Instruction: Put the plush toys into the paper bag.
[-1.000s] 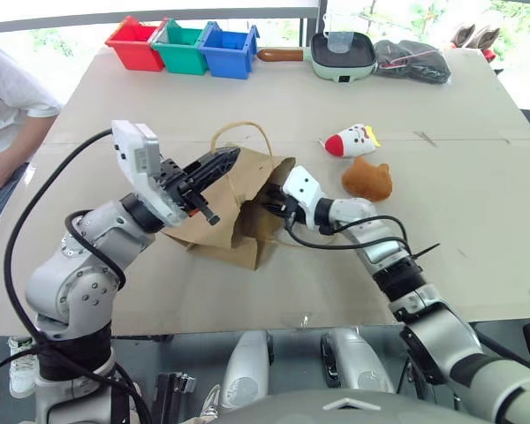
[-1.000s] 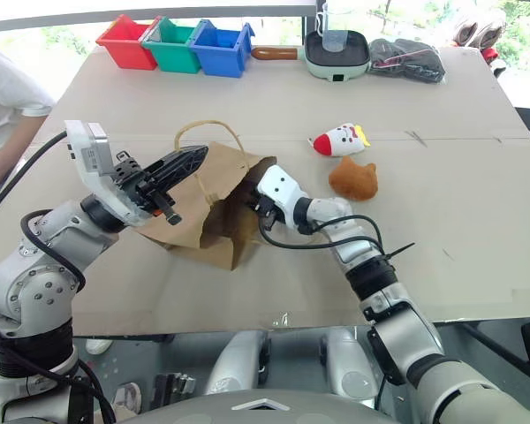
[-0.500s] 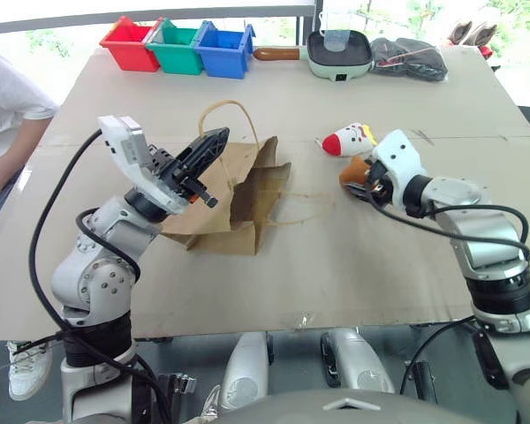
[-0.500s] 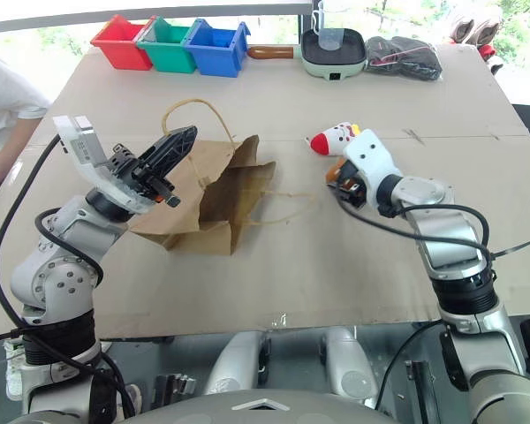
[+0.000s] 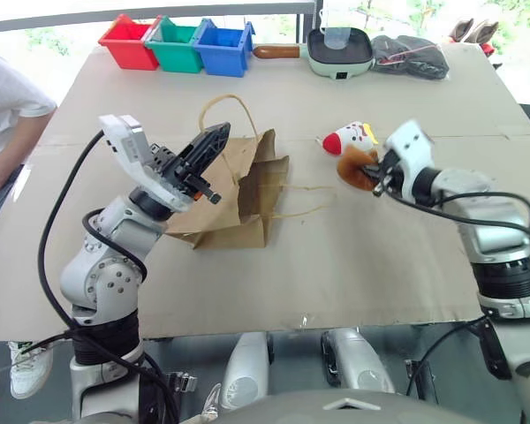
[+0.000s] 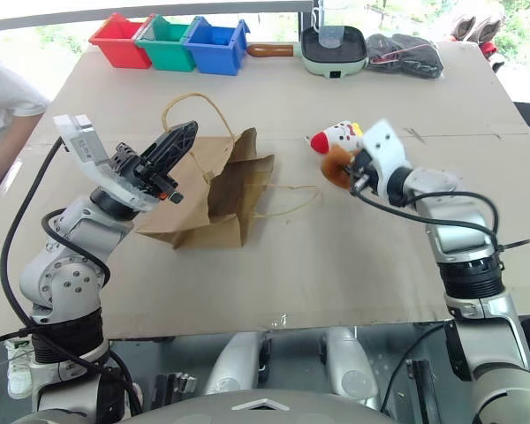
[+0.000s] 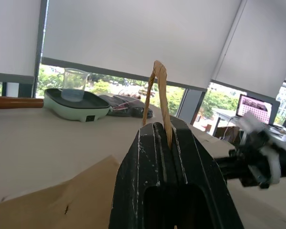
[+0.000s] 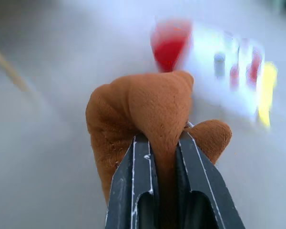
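Note:
The brown paper bag (image 5: 247, 199) lies on its side mid-table, mouth toward the right. My left gripper (image 5: 217, 137) is shut on its upper twisted handle (image 7: 159, 90), holding that edge up. The second handle (image 5: 305, 200) trails on the table. To the right, my right gripper (image 5: 374, 170) is shut on the orange-brown plush toy (image 5: 353, 168), pinching it between both fingers (image 8: 140, 162) just above the table. The red-and-white plush toy (image 5: 349, 139) lies on the table right behind it.
Red (image 5: 131, 42), green (image 5: 178, 46) and blue (image 5: 223, 49) bins line the far edge, beside a green pan (image 5: 340, 53) holding a glass beaker and a dark cloth bundle (image 5: 412, 58). A person's arm (image 5: 4, 132) rests at the table's left edge.
My right gripper left the bag's mouth, swung right to the orange-brown plush toy, shut on it and raised it slightly. The left gripper kept its hold on the handle.

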`<state>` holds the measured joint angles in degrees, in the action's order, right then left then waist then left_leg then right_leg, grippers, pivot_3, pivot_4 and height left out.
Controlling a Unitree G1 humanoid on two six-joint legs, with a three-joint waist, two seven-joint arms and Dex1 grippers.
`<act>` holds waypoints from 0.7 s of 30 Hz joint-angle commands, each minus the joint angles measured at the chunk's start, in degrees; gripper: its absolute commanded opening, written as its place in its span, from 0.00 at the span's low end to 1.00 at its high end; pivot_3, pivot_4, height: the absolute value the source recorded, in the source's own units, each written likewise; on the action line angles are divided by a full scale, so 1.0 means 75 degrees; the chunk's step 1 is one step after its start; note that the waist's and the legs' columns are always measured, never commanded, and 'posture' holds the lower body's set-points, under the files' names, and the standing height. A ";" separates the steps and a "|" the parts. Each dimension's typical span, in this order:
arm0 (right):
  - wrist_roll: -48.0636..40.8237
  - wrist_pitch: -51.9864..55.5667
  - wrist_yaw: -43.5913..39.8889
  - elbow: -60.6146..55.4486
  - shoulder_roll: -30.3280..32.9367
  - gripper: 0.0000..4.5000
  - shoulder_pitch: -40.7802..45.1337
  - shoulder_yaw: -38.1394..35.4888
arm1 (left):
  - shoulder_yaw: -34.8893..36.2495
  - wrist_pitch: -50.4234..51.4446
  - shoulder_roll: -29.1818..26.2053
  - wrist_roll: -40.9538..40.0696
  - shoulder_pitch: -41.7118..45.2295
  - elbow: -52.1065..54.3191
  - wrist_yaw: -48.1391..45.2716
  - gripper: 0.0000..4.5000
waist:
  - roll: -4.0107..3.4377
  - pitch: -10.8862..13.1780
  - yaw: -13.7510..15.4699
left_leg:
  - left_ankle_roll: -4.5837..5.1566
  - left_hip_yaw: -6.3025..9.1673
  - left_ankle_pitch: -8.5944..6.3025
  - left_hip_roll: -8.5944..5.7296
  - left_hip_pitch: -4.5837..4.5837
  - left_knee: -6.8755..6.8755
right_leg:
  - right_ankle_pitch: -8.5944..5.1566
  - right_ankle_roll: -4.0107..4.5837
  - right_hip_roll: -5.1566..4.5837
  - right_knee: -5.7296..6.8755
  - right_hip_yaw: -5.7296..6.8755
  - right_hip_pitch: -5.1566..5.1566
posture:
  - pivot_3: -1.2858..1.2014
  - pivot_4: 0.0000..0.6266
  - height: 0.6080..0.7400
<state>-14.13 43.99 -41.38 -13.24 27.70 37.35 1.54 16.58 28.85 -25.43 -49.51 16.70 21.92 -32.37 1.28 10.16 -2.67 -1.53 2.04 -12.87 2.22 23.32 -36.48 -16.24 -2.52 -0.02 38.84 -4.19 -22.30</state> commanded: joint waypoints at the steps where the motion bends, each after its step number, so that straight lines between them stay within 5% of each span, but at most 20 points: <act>1: -0.0253 0.0005 -0.0273 -0.0781 0.0068 0.02 0.0373 0.0413 | 0.0018 -0.0092 -0.0035 -0.0136 0.0190 0.0227 -0.0056 0.00 | 0.0005 -0.0003 0.0031 | 0.0000 0.0011 0.0000 0.0000 0.0005 0.0000 | 0.0000 0.0000 0.0000 0.0000 0.0011 -0.0004 | 0.52 0.24 1.00; 8: 0.0836 -0.1157 -0.0894 0.0249 -0.0110 0.02 0.1013 0.2768 | -0.0146 -0.0085 0.0053 -0.0180 0.0459 0.0314 0.0078 0.00 | 0.0007 -0.0004 0.0049 | 0.0000 0.0012 0.0001 -0.0005 0.0071 -0.0035 | 0.0003 -0.0001 -0.0011 0.0001 0.0017 -0.0054 | 0.52 0.24 1.00; 20: 0.0861 -0.4028 -0.2499 0.4293 -0.2704 0.02 0.2428 0.3454 | -0.1078 -0.0477 0.0645 0.0394 0.0533 0.0335 -0.0140 0.00 | 0.0006 -0.0003 0.0045 | -0.0001 0.0027 0.0002 0.0000 0.0070 -0.0033 | 0.0004 0.0002 -0.0005 0.0009 0.0032 -0.0054 | 0.52 0.24 1.00; 21: 0.0949 -0.4358 -0.2543 0.4956 -0.2970 0.09 0.2567 0.3458 | -0.1101 -0.0484 0.0656 0.0433 0.0451 0.0385 -0.0131 0.00 | 0.0005 -0.0002 0.0026 | -0.0001 0.0024 0.0002 -0.0002 0.0068 -0.0034 | 0.0004 0.0002 -0.0008 0.0009 0.0032 -0.0053 | 0.52 0.24 1.00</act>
<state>-7.50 14.98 -59.47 18.75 7.93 54.57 26.97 9.69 26.79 -20.93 -45.65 19.81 21.60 -32.24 1.32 10.14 -2.47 -1.54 2.19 -12.85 2.21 23.82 -36.73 -16.18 -2.46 -0.08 38.92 -3.98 -22.71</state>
